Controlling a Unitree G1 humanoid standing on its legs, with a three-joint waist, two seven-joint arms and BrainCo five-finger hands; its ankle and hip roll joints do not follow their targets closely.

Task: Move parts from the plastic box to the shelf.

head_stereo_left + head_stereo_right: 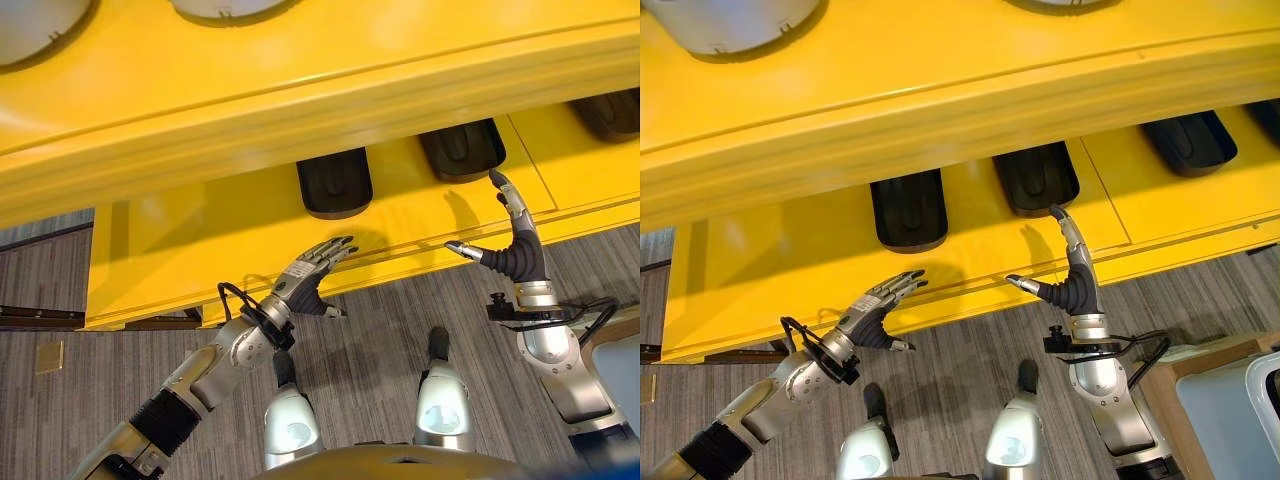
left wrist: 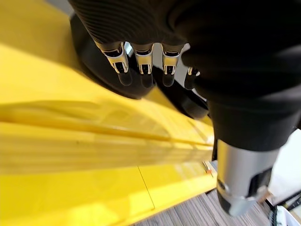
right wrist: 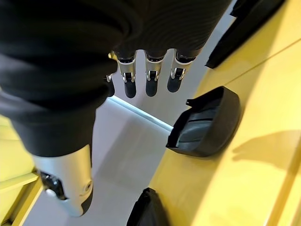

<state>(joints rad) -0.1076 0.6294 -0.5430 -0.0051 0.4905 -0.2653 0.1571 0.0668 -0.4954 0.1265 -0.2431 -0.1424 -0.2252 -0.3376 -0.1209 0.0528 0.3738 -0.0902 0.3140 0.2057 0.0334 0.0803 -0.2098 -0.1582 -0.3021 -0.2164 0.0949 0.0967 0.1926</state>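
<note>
Twin head views steeply down onto the yellow shelf [image 1: 250, 230]; wrist views close over its black parts [image 3: 207, 125].

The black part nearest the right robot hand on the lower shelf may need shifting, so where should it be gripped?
Probably across its narrow width at the rounded front end, coming from the open shelf front. The black part lies flat, its rear tucked under the upper shelf, and the right robot hand hangs open just before it.

Both arms are silver-grey tubes with black ribbed bands near the elbow. The left hand [image 1: 312, 272] and right hand [image 1: 516, 250] have silver fingers with dark tips. A dark ribbed cover wraps each hand's thumb base and palm side.
</note>
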